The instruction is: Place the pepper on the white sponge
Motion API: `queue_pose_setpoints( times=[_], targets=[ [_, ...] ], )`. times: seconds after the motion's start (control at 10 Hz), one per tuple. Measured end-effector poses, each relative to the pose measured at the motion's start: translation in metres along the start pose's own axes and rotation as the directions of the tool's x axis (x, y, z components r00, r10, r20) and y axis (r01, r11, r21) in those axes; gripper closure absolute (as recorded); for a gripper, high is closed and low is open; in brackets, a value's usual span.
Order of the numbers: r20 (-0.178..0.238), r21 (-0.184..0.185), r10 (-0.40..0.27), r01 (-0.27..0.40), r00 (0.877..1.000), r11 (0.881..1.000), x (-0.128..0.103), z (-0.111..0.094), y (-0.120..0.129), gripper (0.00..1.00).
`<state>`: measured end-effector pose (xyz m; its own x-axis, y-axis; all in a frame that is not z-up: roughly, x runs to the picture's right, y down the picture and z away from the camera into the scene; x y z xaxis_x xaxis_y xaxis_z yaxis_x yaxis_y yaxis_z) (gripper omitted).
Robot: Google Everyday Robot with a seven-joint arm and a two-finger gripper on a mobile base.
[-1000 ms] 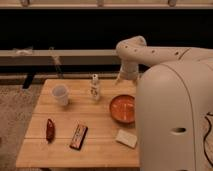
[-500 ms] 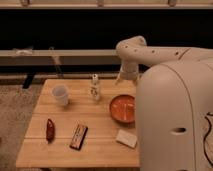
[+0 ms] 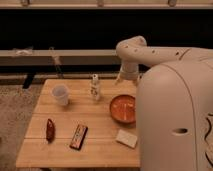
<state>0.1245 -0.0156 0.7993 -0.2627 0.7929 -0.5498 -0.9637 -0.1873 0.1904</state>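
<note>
Nearest: robot body [image 3: 175,115] fills the right side and hides the right edge of the table [image 3: 100,120].

White sponge [image 3: 126,138] lies flat near the table's front edge, just beside the body. Snack bar [image 3: 78,136] lies left of it. Pepper [image 3: 50,129] rests on the front-left of the table, untouched and well apart from the sponge.

Mid-table: orange bowl [image 3: 123,108], white cup [image 3: 60,94], small bottle [image 3: 95,86].

Far edge: gripper [image 3: 120,79] hangs over the back of the table, jaws spread, holding nothing.

Risks:
- The reach to the pepper crosses bottle and cup and could tip either.
- The tapered, glossy pepper may slip from the pinch.
- It may roll off the soft sponge.

Fingertips hard to make out.
</note>
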Motion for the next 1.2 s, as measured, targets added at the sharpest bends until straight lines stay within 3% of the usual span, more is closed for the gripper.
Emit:
queue_pose_setpoints(
  times=[0.2,0.5,0.7,0.9,1.2],
  targets=[
    [0.019,-0.022,-0.066,0.067,0.998,0.998,0.018,-0.011,0.015,0.20],
    [0.041,-0.048,-0.190,0.191,0.981,0.980,0.084,-0.027,0.042,0.20],
    [0.055,-0.064,-0.279,0.283,0.959,0.957,0.136,-0.035,0.071,0.20],
    [0.065,-0.073,-0.332,0.337,0.941,0.939,0.170,-0.039,0.089,0.20],
    [0.077,-0.078,-0.448,0.453,0.891,0.888,0.237,-0.044,0.142,0.20]
  ],
)
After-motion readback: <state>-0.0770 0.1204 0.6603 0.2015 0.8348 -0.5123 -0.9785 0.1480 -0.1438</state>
